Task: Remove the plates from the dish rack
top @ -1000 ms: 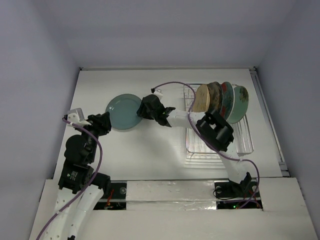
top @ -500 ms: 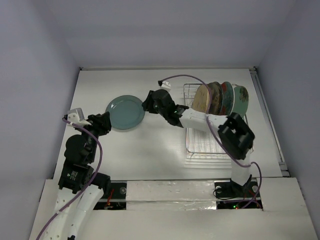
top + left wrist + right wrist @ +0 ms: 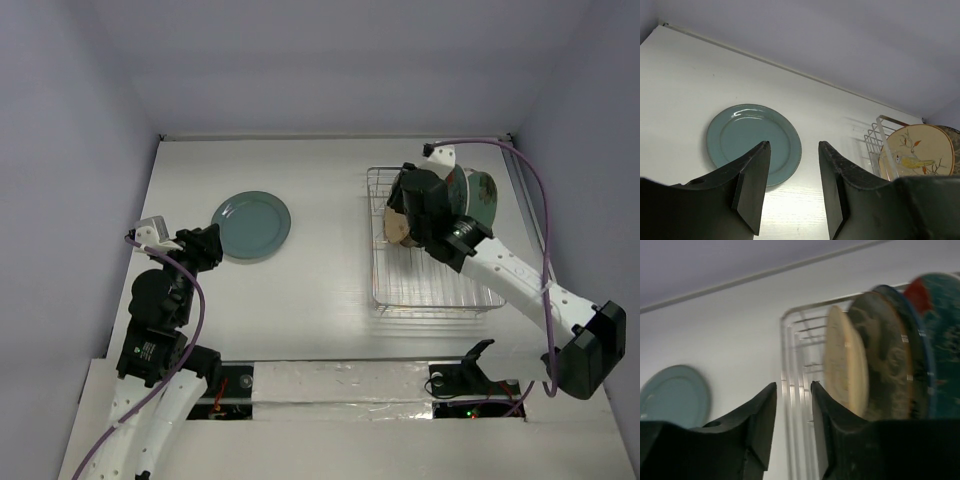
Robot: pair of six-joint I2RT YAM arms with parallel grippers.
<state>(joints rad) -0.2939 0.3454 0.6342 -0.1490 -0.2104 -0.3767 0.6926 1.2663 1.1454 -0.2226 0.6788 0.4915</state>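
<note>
A plain teal plate (image 3: 251, 226) lies flat on the white table, left of centre; it also shows in the left wrist view (image 3: 735, 137) and the right wrist view (image 3: 672, 396). The silver wire dish rack (image 3: 430, 298) stands at the right. Several plates stand upright in it: a tan one (image 3: 844, 365), a dark patterned one (image 3: 885, 365), a blue-rimmed one (image 3: 921, 345) and a green one with red (image 3: 942, 310). My right gripper (image 3: 403, 200) hovers over the rack's far left, open and empty (image 3: 792, 385), just left of the tan plate. My left gripper (image 3: 205, 245) is open and empty (image 3: 792, 145), just left of the teal plate.
White walls close in the table on the left, back and right. The tan plate's bird motif (image 3: 917, 155) and the rack's corner (image 3: 875, 135) show in the left wrist view. A purple cable (image 3: 540, 200) loops beside the right arm.
My right arm has swung from beside the teal plate back to the right, over the rack. The teal plate stays flat on the table. The left arm has not moved.
</note>
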